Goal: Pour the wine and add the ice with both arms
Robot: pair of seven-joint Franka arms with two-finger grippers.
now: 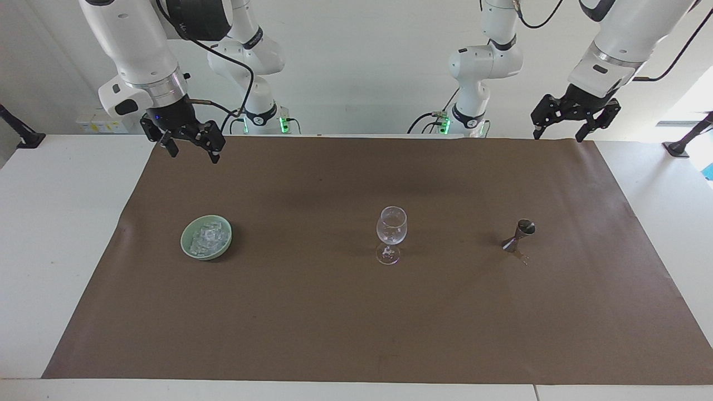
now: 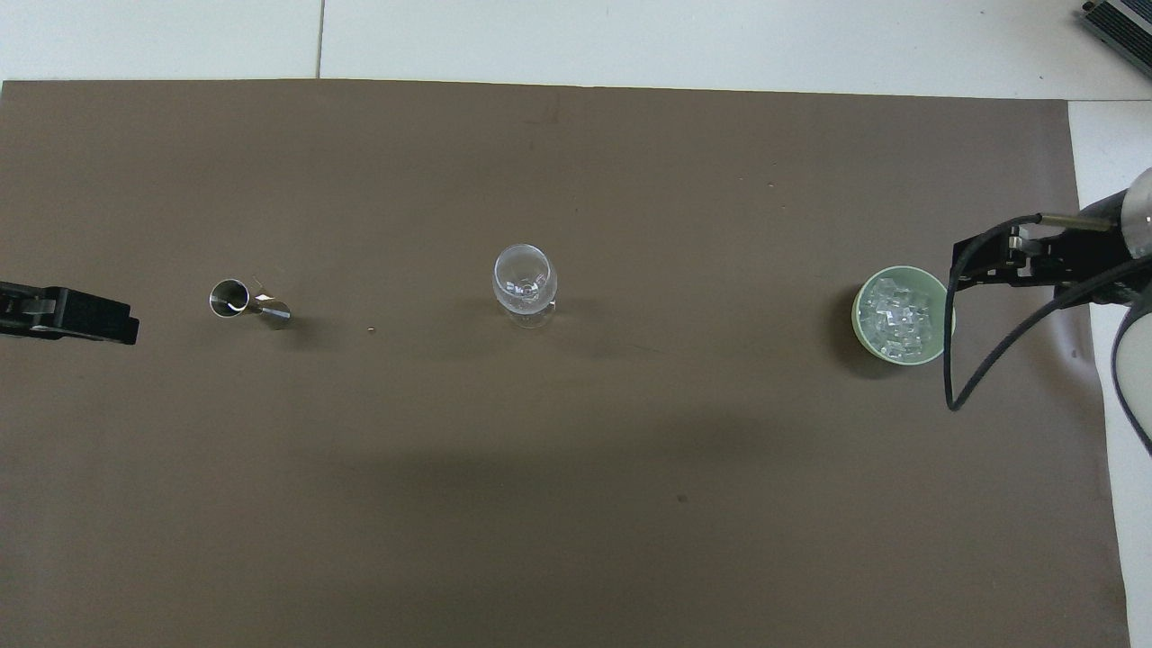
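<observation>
- One brown paper mat [image 1: 356,312] covers the table.
- Two black grippers, left [image 1: 558,133] and right [image 1: 192,149], hang spread and empty above the mat's robot-side corners.
- One clear empty wine glass [image 1: 391,231] stands mid-mat.
- One pale green bowl [image 1: 185,245], toward the right arm's end of the mat, holds many clear ice cubes [image 1: 209,236].
- One small metal jigger [image 1: 521,235] stands toward the left arm's end of the mat.

Bright, even light; soft shadows; sharp focus.

in the overhead view the left gripper [image 2: 108,319] is cut off at the nine o'clock edge, only its black tip showing. the right gripper [image 2: 967,270] at three o'clock overlaps the green bowl [image 2: 859,333] rim. whether the wine glass [image 1: 391,227] holds liquid is unclear.
</observation>
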